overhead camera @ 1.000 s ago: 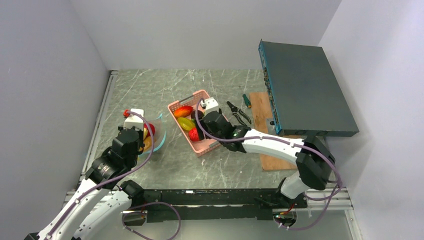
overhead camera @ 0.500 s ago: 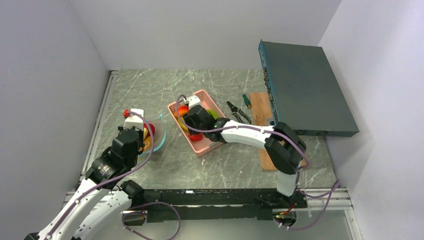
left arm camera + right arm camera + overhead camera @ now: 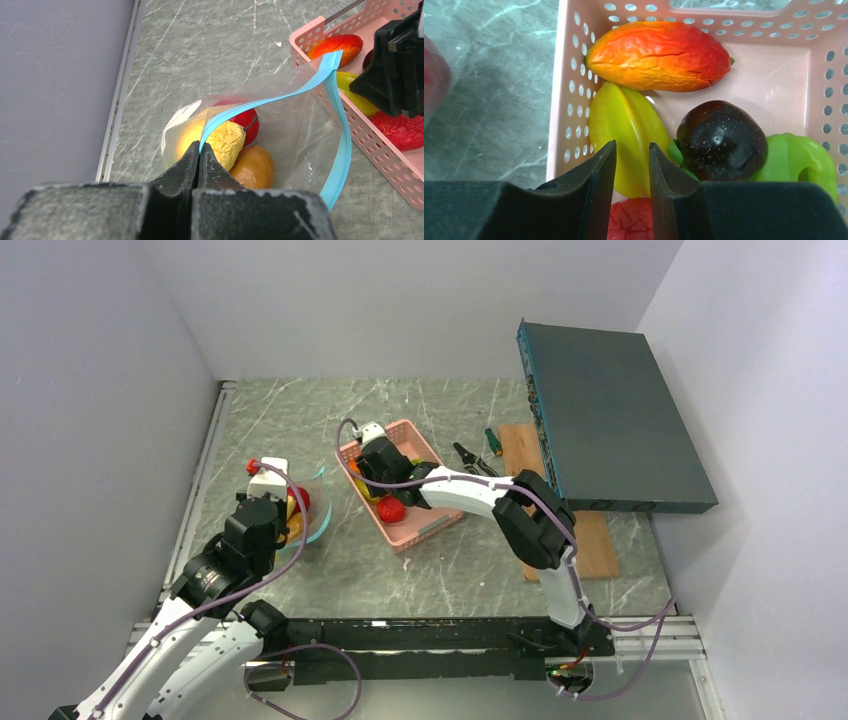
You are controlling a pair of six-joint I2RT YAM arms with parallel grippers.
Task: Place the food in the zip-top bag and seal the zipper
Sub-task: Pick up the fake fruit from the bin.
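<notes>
Only right gripper (image 3: 632, 147), barely parted, slid leftward over basket (image 3: 566, 115); left gripper (image 3: 199, 150) pinches zipper (image 3: 345, 145).

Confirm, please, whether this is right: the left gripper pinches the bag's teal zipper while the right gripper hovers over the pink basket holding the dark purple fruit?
Not quite: the right gripper holds nothing. The right wrist view shows its fingers slightly apart and empty, with the dark purple fruit lying in the pink basket. The left gripper does pinch the zipper.
</notes>
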